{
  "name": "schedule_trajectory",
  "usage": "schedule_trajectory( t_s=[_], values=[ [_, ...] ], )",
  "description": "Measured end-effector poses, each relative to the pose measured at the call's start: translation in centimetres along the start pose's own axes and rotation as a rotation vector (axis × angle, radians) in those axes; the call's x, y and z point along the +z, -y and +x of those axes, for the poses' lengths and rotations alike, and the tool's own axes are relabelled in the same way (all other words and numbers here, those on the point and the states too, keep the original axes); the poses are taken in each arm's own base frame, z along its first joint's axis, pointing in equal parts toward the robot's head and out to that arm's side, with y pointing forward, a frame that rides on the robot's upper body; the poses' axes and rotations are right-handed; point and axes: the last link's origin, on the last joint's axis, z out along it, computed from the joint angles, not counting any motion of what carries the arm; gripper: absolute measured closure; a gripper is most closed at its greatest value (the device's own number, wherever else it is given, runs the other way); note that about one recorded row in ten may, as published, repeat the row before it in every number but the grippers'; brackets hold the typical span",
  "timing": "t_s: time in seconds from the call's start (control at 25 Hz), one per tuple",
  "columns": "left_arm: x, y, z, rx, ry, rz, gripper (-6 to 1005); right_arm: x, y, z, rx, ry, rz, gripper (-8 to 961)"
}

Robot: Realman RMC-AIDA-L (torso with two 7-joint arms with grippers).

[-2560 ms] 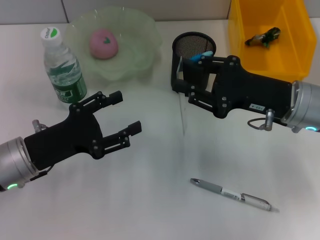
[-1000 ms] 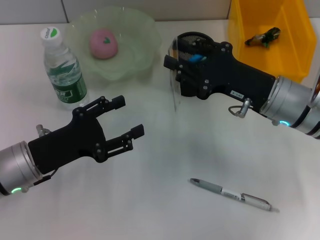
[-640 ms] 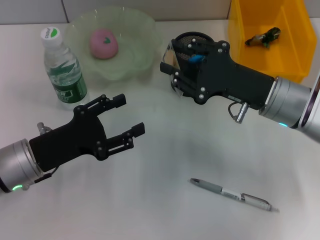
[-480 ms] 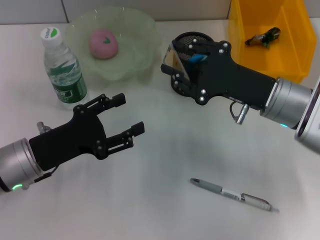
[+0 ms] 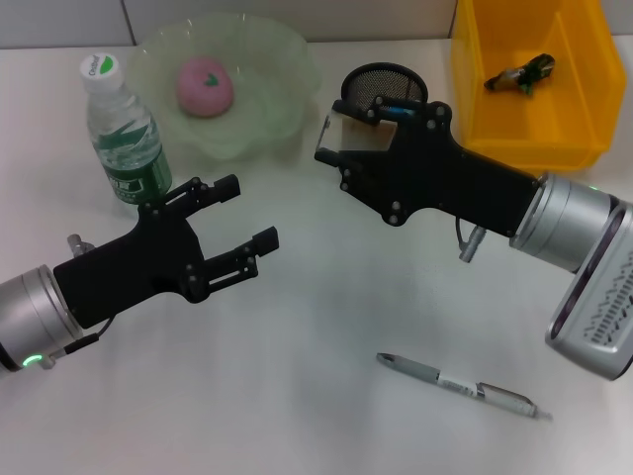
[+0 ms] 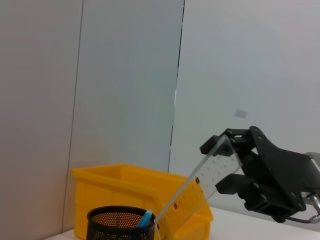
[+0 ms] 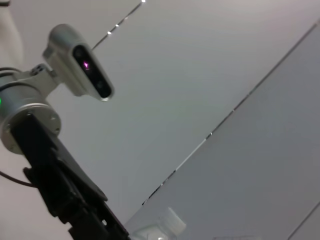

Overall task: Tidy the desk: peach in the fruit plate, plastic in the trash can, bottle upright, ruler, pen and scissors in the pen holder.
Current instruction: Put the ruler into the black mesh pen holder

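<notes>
The right gripper (image 5: 341,148) is clamped on the clear ruler (image 5: 348,134), holding it tilted just at 8 o'clock of the black mesh pen holder (image 5: 384,86) — from the left wrist view the ruler (image 6: 196,188) slants down toward the holder's (image 6: 120,223) rim, its low end beside the blue-handled thing (image 6: 145,218) already standing inside. Against the frame half a second back, the gripper has rolled and the ruler now shows more of its flat face, its upper edge close to the holder's rim.

The left gripper (image 5: 235,218) hangs over bare desk at 8 o'clock from centre, fingers (image 5: 261,243) spread apart and holding nothing; it has barely shifted. Open white desk (image 5: 326,327) lies between the two arms. The pen (image 5: 457,384) lies flat at 5 o'clock, well apart from both grippers.

At 11 o'clock the bottle (image 5: 121,131) stands upright, just beside the green fruit plate (image 5: 277,79) with the peach (image 5: 205,85) in it. The yellow trash can (image 5: 584,89) at 2 o'clock sits near the holder, a crumpled piece of plastic (image 5: 519,72) inside.
</notes>
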Motion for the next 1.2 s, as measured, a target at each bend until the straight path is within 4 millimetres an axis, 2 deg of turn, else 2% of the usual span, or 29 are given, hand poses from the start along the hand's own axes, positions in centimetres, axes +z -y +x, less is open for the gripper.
schedule_trajectory(
  t_s=[0.28,0.56,0.68,0.96,1.2],
  values=[
    [-0.1,0.2,0.1,-0.012,-0.005,0.012,205,0.0,-0.4,-1.1,-0.021,0.073,-0.008,576],
    [-0.2,0.1,-0.1,-0.018,-0.006,0.017,205,-0.1,-0.6,-1.3,-0.075,0.081,-0.007,576],
    [-0.2,0.0,-0.1,-0.021,-0.005,0.019,205,-0.1,-0.5,-1.1,-0.151,0.067,0.008,576],
    [-0.2,-0.1,-0.3,-0.031,-0.004,0.018,206,0.1,0.1,-0.9,-0.201,0.056,0.020,577],
    [-0.2,-0.2,-0.3,-0.028,-0.003,0.018,206,0.8,0.6,0.2,-0.271,-0.007,-0.006,577]
  ],
)
